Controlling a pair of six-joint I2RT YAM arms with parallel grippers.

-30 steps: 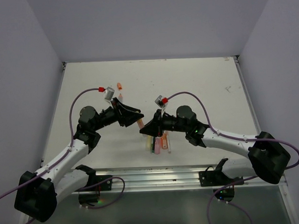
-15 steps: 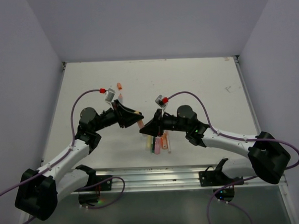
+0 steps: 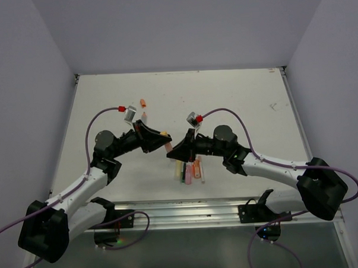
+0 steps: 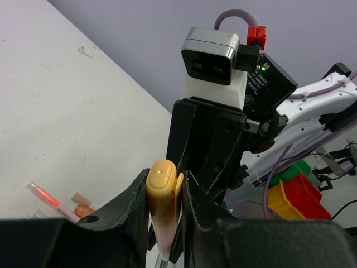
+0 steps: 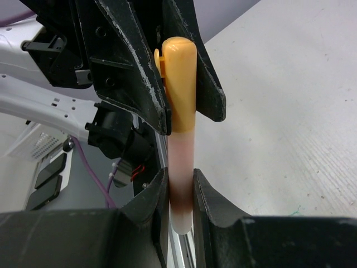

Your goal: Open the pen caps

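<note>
Above the desk [image 3: 237,102] and its pile of pens [image 3: 190,170], the right gripper [image 5: 180,181] pinches one pen [image 5: 181,151] by its pale barrel. The left gripper [image 4: 165,181] sits clamped on its yellow cap [image 5: 179,84], not yet off, so most of the task looks left to do.

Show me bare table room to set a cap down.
Widest bare patch: the table's right half, between right arm and right edge. Also bare: the far strip behind the loose orange cap. Crowded: centre front, where left tool and right tool meet on the held pen above the pen pile.
</note>
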